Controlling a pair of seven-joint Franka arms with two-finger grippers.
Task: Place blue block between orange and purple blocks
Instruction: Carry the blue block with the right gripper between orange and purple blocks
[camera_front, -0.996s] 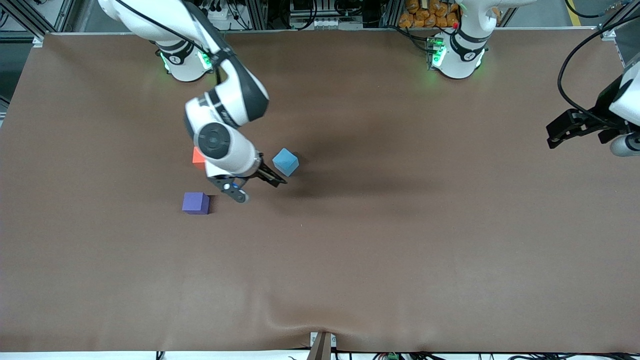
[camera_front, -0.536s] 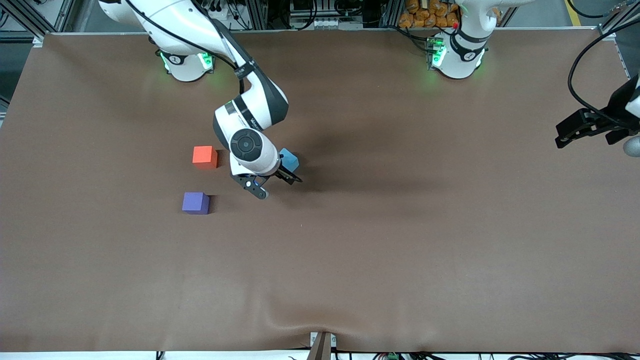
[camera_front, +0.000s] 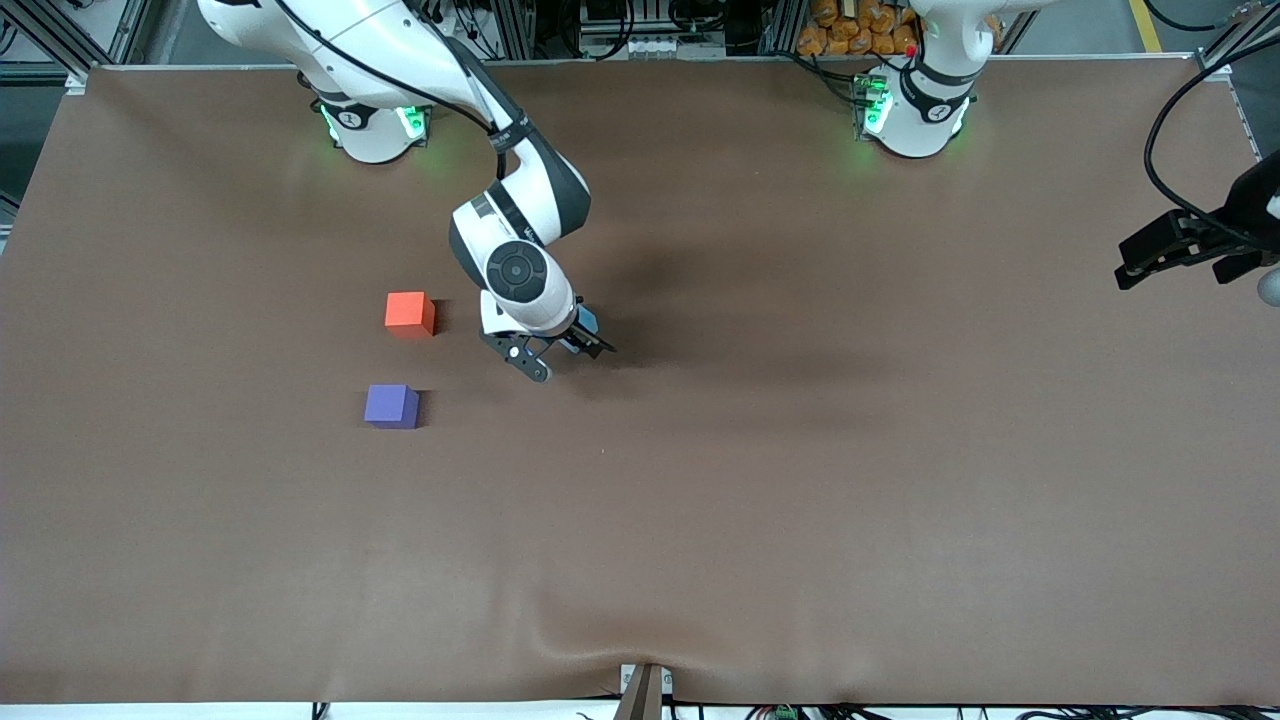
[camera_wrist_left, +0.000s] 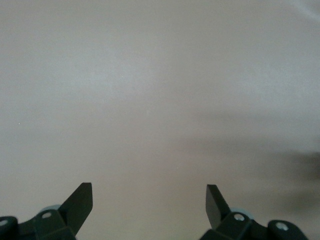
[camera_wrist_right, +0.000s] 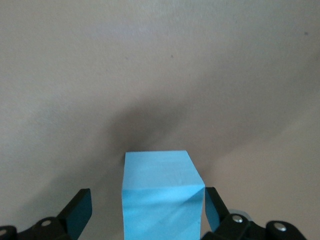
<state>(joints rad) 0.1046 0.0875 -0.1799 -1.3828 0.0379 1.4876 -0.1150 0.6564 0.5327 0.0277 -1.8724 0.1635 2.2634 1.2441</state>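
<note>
The sky-blue block (camera_front: 587, 322) rests on the table, mostly hidden under my right hand in the front view. In the right wrist view the blue block (camera_wrist_right: 162, 200) stands between the open fingers; one finger looks to touch an edge, the other stands apart. My right gripper (camera_front: 567, 358) is open around it, low over the table. The orange block (camera_front: 408, 313) and the purple block (camera_front: 391, 406) sit toward the right arm's end, the purple one nearer the front camera. My left gripper (camera_front: 1170, 258) is open and empty, waiting at its end of the table.
The brown table mat (camera_front: 800, 480) has a raised wrinkle (camera_front: 600, 640) near the front edge. A clamp (camera_front: 642, 690) sits at the middle of the front edge.
My right gripper has moved from beside the purple and orange blocks to the blue block and now straddles it. The left gripper has drifted a little toward its table end.
</note>
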